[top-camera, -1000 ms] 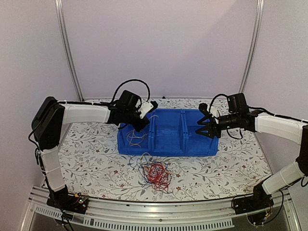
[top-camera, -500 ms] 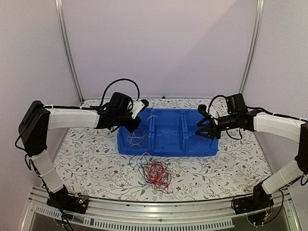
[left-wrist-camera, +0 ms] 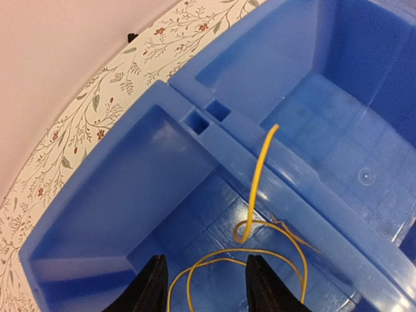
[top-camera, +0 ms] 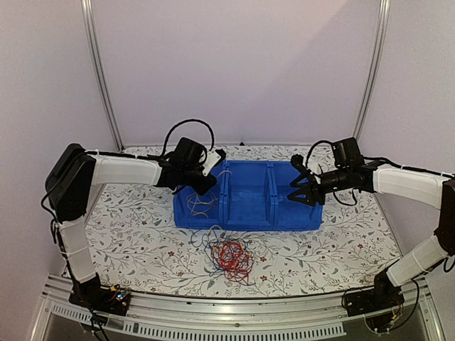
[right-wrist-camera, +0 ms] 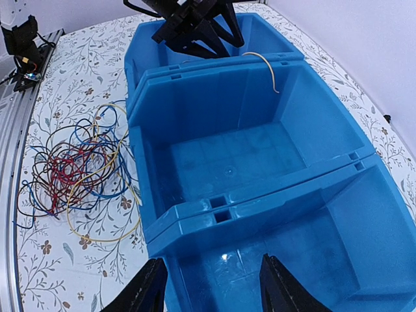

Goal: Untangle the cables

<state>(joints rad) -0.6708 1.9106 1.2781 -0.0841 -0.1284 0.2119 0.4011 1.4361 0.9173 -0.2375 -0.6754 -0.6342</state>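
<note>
- While hovering over the blue bin's (top-camera: 247,220) left compartment, grips nothing with released left pincer (left-wrist-camera: 204,289), above one yellow cable (left-wrist-camera: 255,188).
- Likewise released: right pincer (right-wrist-camera: 211,286), over the right compartment.
- Next, probably: close the left pincer on the yellow cable in the left compartment.

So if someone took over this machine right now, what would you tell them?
Left gripper open, empty, over the left compartment of the blue bin.
Right gripper open, empty, over its right compartment.
Done: a yellow wire in the left compartment, end draped over the divider.
Left: the red, blue and yellow tangle on the table before the bin.
</note>
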